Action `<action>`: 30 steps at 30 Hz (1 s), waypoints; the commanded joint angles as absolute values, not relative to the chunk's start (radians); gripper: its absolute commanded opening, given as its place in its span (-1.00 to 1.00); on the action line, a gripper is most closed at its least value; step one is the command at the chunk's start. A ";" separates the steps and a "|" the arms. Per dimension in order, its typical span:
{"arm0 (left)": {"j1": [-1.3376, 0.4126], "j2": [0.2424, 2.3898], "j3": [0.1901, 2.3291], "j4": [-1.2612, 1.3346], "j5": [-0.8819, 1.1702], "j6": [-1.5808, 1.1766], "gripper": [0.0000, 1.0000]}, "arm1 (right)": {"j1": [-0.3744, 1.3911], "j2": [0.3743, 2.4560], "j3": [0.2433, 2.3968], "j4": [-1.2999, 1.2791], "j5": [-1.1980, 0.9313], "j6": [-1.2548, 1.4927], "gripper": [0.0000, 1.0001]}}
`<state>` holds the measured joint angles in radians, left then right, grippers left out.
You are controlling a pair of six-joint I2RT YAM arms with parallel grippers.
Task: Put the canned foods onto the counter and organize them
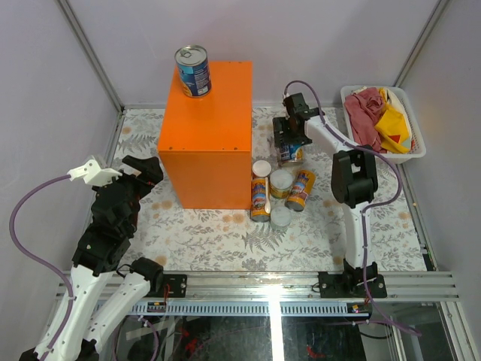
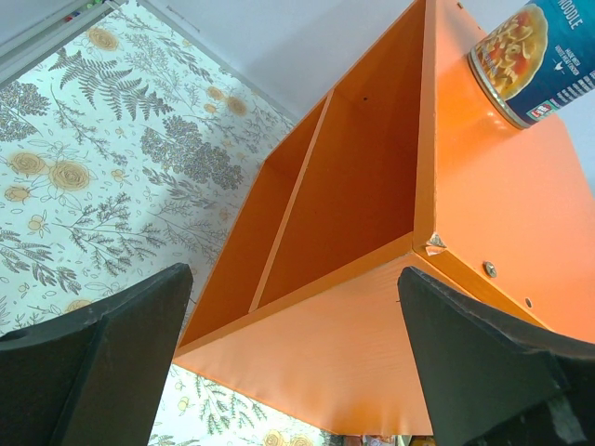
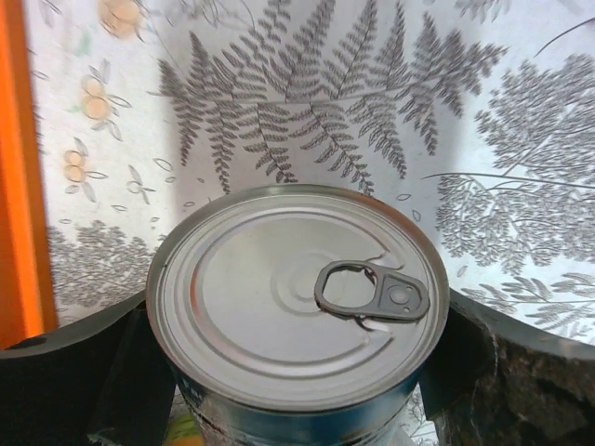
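Straddling the blue can (image 3: 293, 297), which stands on the surface (image 1: 210, 233) just right of the orange counter (image 1: 207, 143), my right pincer (image 1: 290, 143) has a finger on either side. Whether they are pressing on it I cannot tell. Risk: lifting on a loose hold would drop it onto the four cans (image 1: 278, 192) just in front. The other blue can (image 1: 193, 71) already sits on the counter's far corner. My left pincer (image 2: 297, 372) hangs apart, empty.

Orange counter (image 1: 210, 143), silver-topped can (image 3: 288, 297)
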<state>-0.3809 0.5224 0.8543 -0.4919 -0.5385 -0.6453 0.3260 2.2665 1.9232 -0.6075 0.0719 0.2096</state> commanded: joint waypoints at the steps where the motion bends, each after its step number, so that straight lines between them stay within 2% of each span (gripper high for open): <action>1: -0.385 0.511 0.868 -0.462 -0.524 -0.632 0.86 | 0.318 2.047 1.917 -0.443 0.111 0.207 -1.00; 14: -0.384 0.507 0.876 -0.469 -0.515 -0.633 0.86 | 0.332 1.849 1.758 -0.220 0.164 0.192 -1.00; 30: -0.386 0.509 0.887 -0.474 -0.502 -0.647 0.85 | 0.423 1.690 1.875 0.030 0.200 0.097 -1.00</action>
